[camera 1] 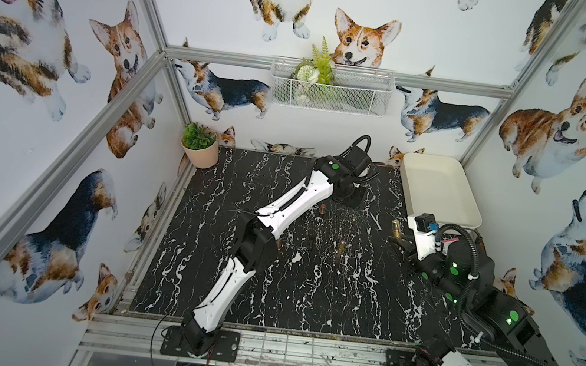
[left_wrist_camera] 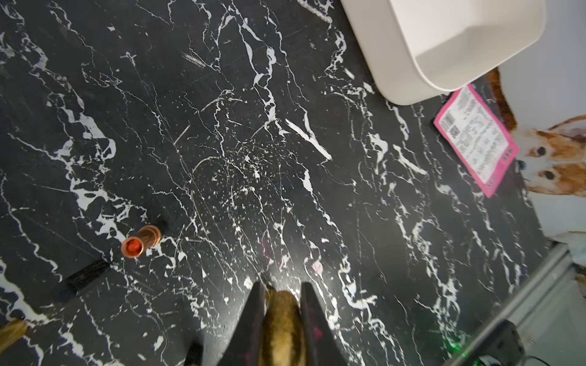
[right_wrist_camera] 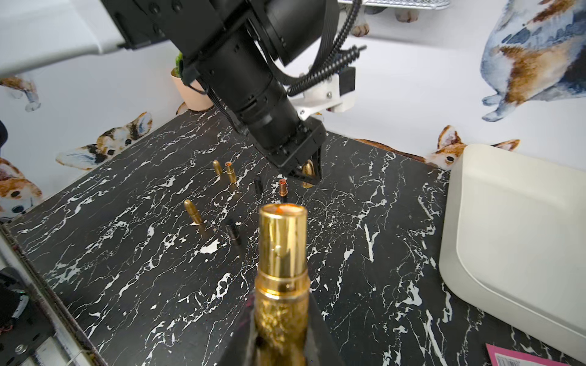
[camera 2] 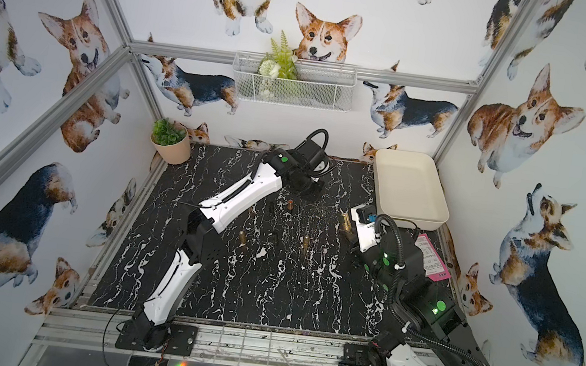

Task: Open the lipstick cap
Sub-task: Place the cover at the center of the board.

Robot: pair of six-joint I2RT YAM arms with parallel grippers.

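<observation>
My right gripper (right_wrist_camera: 282, 304) is shut on the textured lower part of a gold lipstick (right_wrist_camera: 282, 240). Its shiny inner tube stands uncapped, with an orange smear at the open top. In both top views this lipstick (camera 1: 396, 227) (camera 2: 346, 222) is at the table's right side, next to the tray. My left gripper (left_wrist_camera: 282, 286) is shut on the rounded gold cap (left_wrist_camera: 282, 317). In the right wrist view the left gripper (right_wrist_camera: 309, 179) hangs low over the table's back middle, with the cap (right_wrist_camera: 307, 171) between its fingers, well apart from the lipstick.
A white tray (camera 1: 438, 189) sits at the back right, with a pink card (left_wrist_camera: 475, 139) beside it. Near the left gripper stands an open copper lipstick (left_wrist_camera: 141, 242), and a black cap (left_wrist_camera: 84, 279) lies by it. Several other gold lipsticks (right_wrist_camera: 193, 212) stand mid-table. A potted plant (camera 1: 200, 147) stands at the back left.
</observation>
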